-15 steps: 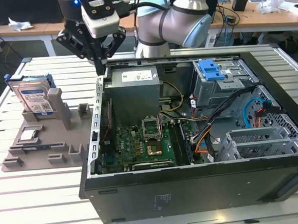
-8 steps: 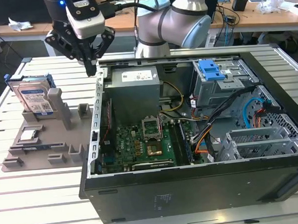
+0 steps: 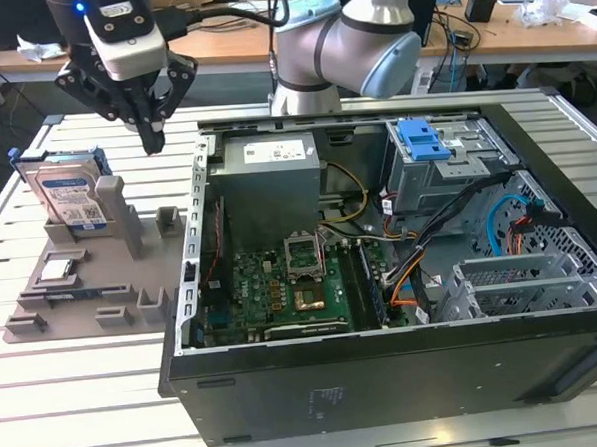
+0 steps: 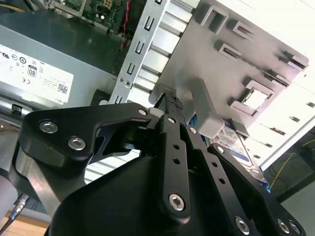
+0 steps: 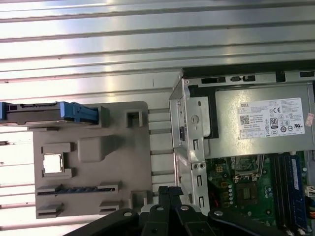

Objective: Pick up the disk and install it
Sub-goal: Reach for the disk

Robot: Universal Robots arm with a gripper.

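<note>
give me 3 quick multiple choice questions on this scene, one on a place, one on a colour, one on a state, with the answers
1. Where is the disk?
A) standing on edge on the grey fixture plate beside the computer case
B) inside the case
C) flat on the slatted table

2. What colour are the disk's rails?
A) red
B) yellow
C) blue

3. What does the gripper hold?
A) the disk
B) nothing
C) a cable

Answers:
1 A: the disk leans upright on the plate, at the exterior view's left of the case.
2 C: blue plastic runs along its edges.
3 B: the gripper hangs above the plate, apart from the disk, with nothing in it.
</note>
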